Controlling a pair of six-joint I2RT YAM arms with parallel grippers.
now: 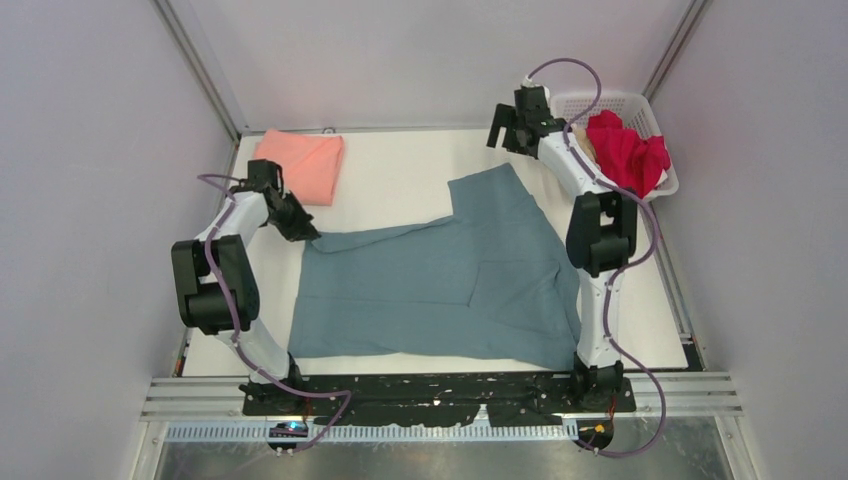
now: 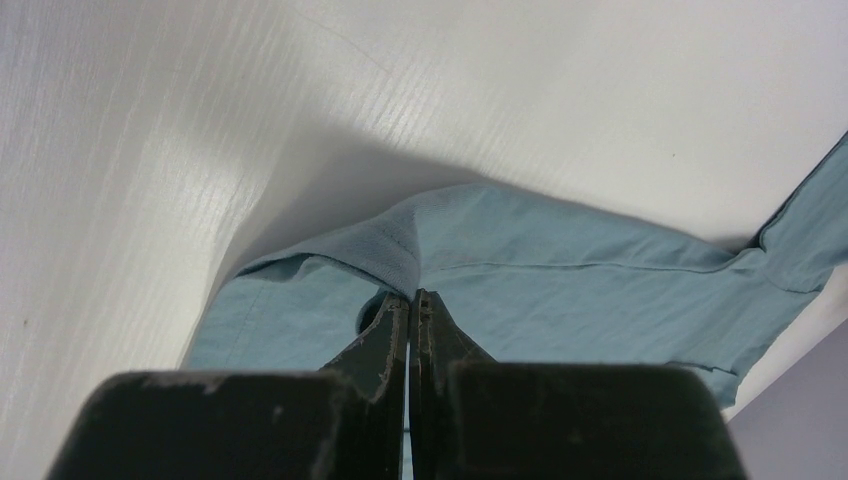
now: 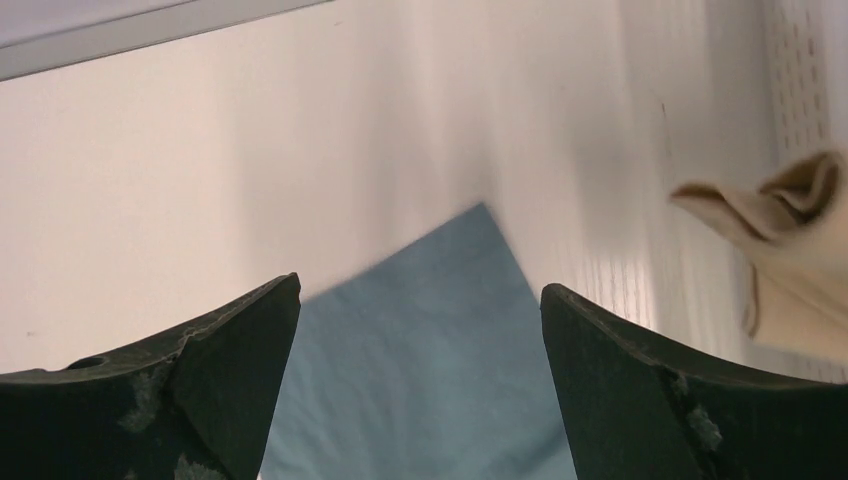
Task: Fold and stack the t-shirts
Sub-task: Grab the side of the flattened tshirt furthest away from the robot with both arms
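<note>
The slate-blue t-shirt (image 1: 440,285) lies spread over the middle of the white table. My left gripper (image 1: 300,228) is shut on its far left corner, pinching a fold of blue cloth (image 2: 400,255) between the jaws (image 2: 413,297). My right gripper (image 1: 508,125) is open and empty, raised above the shirt's far corner (image 3: 430,320). The salmon-pink t-shirt (image 1: 300,163) lies folded at the far left. The bright red t-shirt (image 1: 628,150) is in the basket, with the beige one (image 1: 583,140) beside it; beige cloth shows in the right wrist view (image 3: 790,235).
The white lattice basket (image 1: 655,125) stands at the far right corner, beside the right arm. Grey walls and metal frame posts enclose the table. The arm bases sit on a black plate at the near edge.
</note>
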